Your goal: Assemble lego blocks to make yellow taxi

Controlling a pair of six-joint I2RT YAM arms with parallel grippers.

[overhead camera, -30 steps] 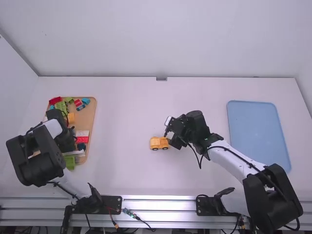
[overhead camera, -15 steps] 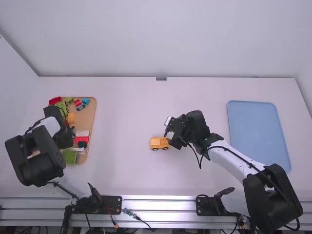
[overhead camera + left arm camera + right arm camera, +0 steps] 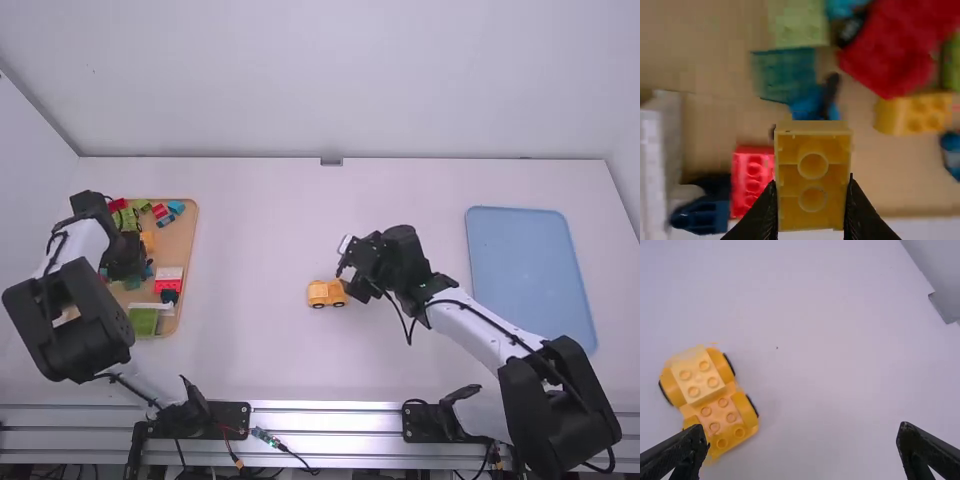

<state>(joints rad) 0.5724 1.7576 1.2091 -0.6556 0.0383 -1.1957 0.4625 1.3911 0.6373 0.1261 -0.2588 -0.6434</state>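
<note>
White walls [image 3: 350, 80] stand around the white desk [image 3: 400, 370], and a metal rail [image 3: 320, 413] runs along its near edge. We have a brown tray [image 3: 182, 240] of mixed blocks [image 3: 168, 280] at the left and a blue tray [image 3: 530, 270] at the right. Between them, around the middle, the part-built yellow car [image 3: 326, 293] stands on the desk.

We judge that fetching the next piece is the step in hand. Our left hand [image 3: 125, 265] is over the brown tray, its fingers closed in on a yellow block [image 3: 812, 175]. Our right hand [image 3: 802, 431] is set wide, just right of the car and gripping nothing.

Next, we should lift the block clear of the others and carry it right to the car, keeping it level. Then we need to line it up with the studs and press down squarely; our right hand could steady the car meanwhile. A crooked press might tip the block or push the car along the desk.
</note>
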